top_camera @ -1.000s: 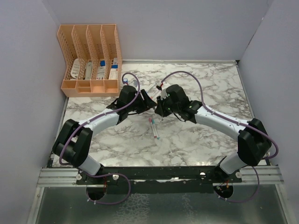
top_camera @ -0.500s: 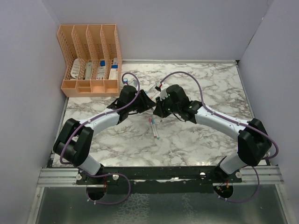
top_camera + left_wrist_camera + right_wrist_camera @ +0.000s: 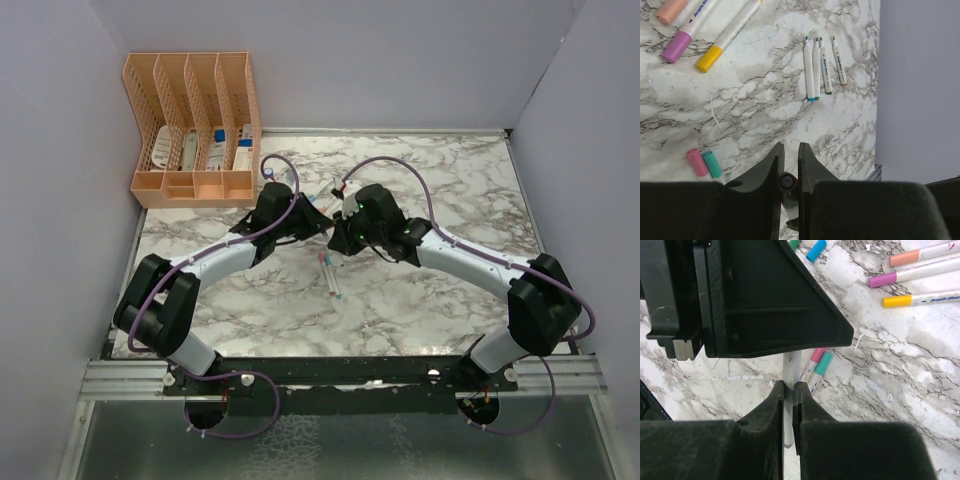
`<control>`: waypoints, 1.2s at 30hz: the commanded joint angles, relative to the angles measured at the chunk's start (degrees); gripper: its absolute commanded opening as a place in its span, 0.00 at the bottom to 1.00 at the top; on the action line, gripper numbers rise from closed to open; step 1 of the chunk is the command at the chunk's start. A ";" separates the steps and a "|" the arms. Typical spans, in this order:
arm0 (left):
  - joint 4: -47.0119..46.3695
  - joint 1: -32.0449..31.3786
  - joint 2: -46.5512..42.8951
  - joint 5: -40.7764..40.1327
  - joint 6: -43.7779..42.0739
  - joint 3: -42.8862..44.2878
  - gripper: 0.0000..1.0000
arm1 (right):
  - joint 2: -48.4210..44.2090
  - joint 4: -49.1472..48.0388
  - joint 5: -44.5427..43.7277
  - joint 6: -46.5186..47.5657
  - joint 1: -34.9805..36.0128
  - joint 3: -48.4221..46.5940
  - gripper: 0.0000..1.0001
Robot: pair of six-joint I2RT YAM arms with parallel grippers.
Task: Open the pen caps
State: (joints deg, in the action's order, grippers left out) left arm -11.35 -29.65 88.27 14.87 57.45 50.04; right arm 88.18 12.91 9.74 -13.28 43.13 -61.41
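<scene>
Blue-lettered pens (image 3: 729, 31), one pen (image 3: 791, 365) in left pincer (image 3: 790, 148), right pincer (image 3: 789, 388).

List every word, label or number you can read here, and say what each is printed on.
"Acrylic Marker": blue print on the white barrel of the pink-capped pen.
"Acrylic Marker": same print on the yellow-capped pen, fainter.
Uncapped pens: blue print on the barrels, too small to read.
Boxes in the orange organizer: labels too small to read.
</scene>
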 commanded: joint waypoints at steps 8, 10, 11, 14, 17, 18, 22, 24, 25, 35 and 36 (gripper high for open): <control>-2.36 0.03 -1.63 -0.51 0.03 -0.32 0.00 | 0.22 -2.29 1.54 0.57 0.28 -0.12 0.25; -3.16 0.03 -1.98 -0.32 0.29 -0.59 0.00 | 0.88 -2.13 1.83 0.44 0.28 -0.70 0.41; -3.62 0.07 -2.11 -0.10 0.40 -0.68 0.00 | 1.25 -2.03 2.00 0.30 0.28 -0.99 0.46; -3.81 0.03 -2.34 0.39 0.40 -0.47 0.00 | 2.16 -2.21 2.16 -0.18 0.28 -1.74 0.50; -3.90 0.03 -2.72 0.66 0.61 -0.56 0.00 | 2.81 -2.99 2.04 -0.59 0.24 -2.10 0.50; -4.05 0.03 -2.81 0.75 0.70 -0.68 0.00 | 3.12 -3.16 2.04 -0.83 0.28 -2.24 0.50; -4.29 -0.10 -2.84 1.35 0.96 -0.90 0.00 | 4.27 -3.72 2.27 -1.21 0.28 -3.30 0.45; -4.38 -0.10 -2.92 1.47 0.98 -1.06 0.00 | 4.61 -4.27 2.22 -1.48 0.28 -3.53 0.41; -4.44 -0.22 -2.88 1.37 0.98 -1.15 0.00 | 4.77 -4.43 2.22 -1.67 0.28 -3.74 0.39; -4.38 -0.41 -3.27 1.43 0.66 -2.79 0.00 | 5.11 -4.40 1.47 -2.02 0.28 -4.80 0.06; -4.31 -0.43 -3.36 1.20 0.70 -2.84 0.00 | 5.14 -4.14 1.43 -2.05 0.28 -4.77 0.02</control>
State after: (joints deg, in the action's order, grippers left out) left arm -14.55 -29.74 87.09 15.18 58.37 47.97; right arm 92.77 10.39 10.79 -14.96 43.11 -64.64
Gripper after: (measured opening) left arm 0.153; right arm 0.125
